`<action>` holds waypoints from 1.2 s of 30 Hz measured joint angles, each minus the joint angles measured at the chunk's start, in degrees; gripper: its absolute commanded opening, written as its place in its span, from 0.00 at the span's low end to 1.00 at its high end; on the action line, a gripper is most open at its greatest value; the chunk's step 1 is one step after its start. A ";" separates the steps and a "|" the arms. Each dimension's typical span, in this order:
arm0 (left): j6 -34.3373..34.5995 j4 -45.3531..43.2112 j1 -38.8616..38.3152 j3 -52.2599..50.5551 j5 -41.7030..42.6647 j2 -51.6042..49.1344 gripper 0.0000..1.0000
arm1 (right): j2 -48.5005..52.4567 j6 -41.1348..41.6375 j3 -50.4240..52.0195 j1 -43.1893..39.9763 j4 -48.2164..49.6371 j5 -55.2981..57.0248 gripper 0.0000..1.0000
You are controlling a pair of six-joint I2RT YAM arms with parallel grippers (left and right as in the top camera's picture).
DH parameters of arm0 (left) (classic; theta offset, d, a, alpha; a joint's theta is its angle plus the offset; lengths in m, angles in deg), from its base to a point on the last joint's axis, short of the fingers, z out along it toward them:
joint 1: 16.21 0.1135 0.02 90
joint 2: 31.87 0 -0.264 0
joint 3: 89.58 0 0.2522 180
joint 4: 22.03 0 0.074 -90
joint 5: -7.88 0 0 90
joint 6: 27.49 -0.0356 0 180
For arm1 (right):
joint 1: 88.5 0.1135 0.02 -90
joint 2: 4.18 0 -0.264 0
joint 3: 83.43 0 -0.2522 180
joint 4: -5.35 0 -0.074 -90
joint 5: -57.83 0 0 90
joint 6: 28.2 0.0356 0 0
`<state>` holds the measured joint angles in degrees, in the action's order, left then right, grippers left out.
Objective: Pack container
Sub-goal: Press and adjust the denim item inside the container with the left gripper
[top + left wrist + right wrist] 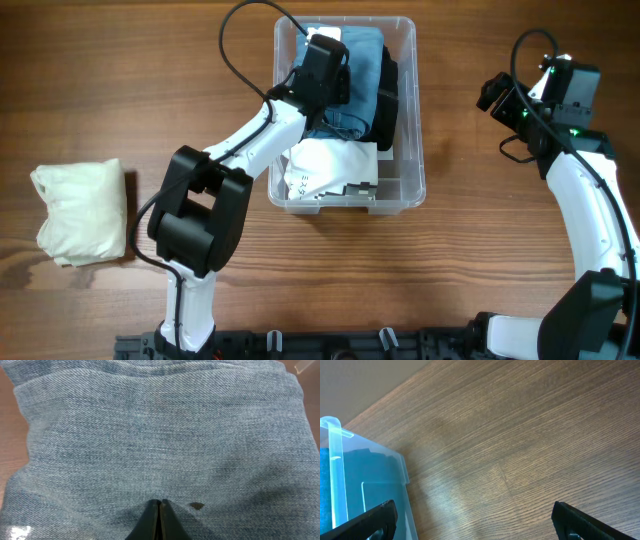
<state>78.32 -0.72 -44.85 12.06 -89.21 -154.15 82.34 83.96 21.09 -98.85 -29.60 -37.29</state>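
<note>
The clear plastic container (408, 120) stands at the table's upper middle. It holds folded blue jeans (362, 70), a dark garment (388, 100) on the right side and a white garment (325, 165) at the front. My left gripper (325, 60) is inside the container over the jeans. In the left wrist view its fingers (160, 506) are shut together, tips pressed on the denim (160, 435), gripping nothing. My right gripper (497, 93) is open and empty above bare table right of the container, whose corner (340, 460) shows in the right wrist view.
A folded cream garment (82, 210) lies on the wooden table at the far left. Bare wood (520, 450) lies under the right gripper.
</note>
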 measured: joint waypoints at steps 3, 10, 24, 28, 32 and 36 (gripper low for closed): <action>0.17 -1.64 -0.07 -0.50 -0.96 0.17 0.04 | 0.00 0.00 0.00 0.00 0.00 0.00 1.00; 0.00 -8.35 -0.57 -3.19 -5.18 7.23 0.14 | 0.00 0.00 0.00 0.00 0.00 0.00 1.00; -0.02 -20.98 -2.12 -3.04 3.85 -1.57 0.22 | 0.00 0.02 0.00 0.00 0.00 0.00 1.00; -0.02 -21.51 -2.12 -2.99 4.00 -2.38 0.21 | 0.00 0.02 0.00 0.00 0.00 0.00 1.00; -0.02 -17.84 -2.10 -1.95 3.67 -2.38 0.19 | 0.00 0.00 0.00 0.00 0.00 0.00 1.00; -0.02 -13.33 -2.21 -0.92 0.50 -2.27 0.21 | 0.00 0.00 0.00 0.00 0.00 0.00 1.00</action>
<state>78.30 -14.05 -47.06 11.14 -88.71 -156.42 82.34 83.96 21.09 -98.85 -29.60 -37.29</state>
